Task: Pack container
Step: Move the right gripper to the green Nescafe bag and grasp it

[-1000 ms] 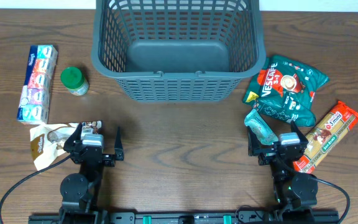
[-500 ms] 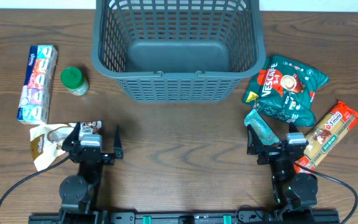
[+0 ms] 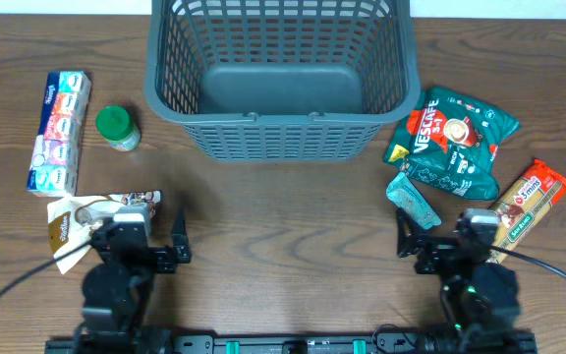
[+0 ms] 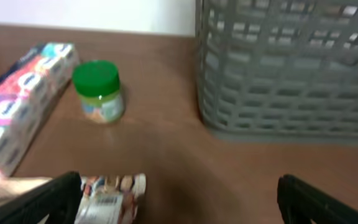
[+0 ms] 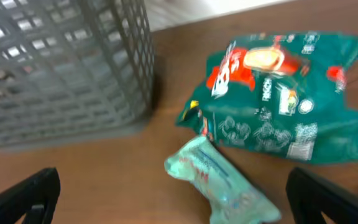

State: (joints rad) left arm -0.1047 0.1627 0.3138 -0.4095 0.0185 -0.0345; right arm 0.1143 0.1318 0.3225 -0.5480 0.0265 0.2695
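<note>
Overhead view: one large dark grey plastic basket (image 3: pixel 278 138) with slotted lattice walls stands at the far middle of the brown wooden surface (image 3: pixel 283 226); only its solid grey base shows inside it. Three things lie to the left: one long multicoloured tissue pack (image 3: pixel 59 131), one small green-lidded jar (image 3: pixel 117 127) just beside it, and one beige and white pouch (image 3: pixel 72 221) nearer the arms. Three lie to the right: one green Nescafe coffee bag (image 3: pixel 452 138) near the basket's corner, one pale teal packet (image 3: pixel 414 200) touching its near edge, and one long orange snack packet (image 3: pixel 524 206). The left gripper (image 3: pixel 141 236) stands beside the pouch, jaws wide and holding nothing. The right gripper (image 3: pixel 447 244) sits between the teal and orange packets, also wide and empty.

Left wrist view: the left gripper (image 4: pixel 179 205) is spread wide. One pouch (image 4: pixel 114 196) lies by its left finger, with one jar (image 4: pixel 98 90), one tissue pack (image 4: pixel 17 112) and the basket (image 4: pixel 291 74) beyond.

Right wrist view: the right gripper (image 5: pixel 173 205) gapes wide. One teal packet (image 5: pixel 219 180) lies between its fingers, with the coffee bag (image 5: pixel 278 99) behind it and the basket (image 5: pixel 61 68) far left.
</note>
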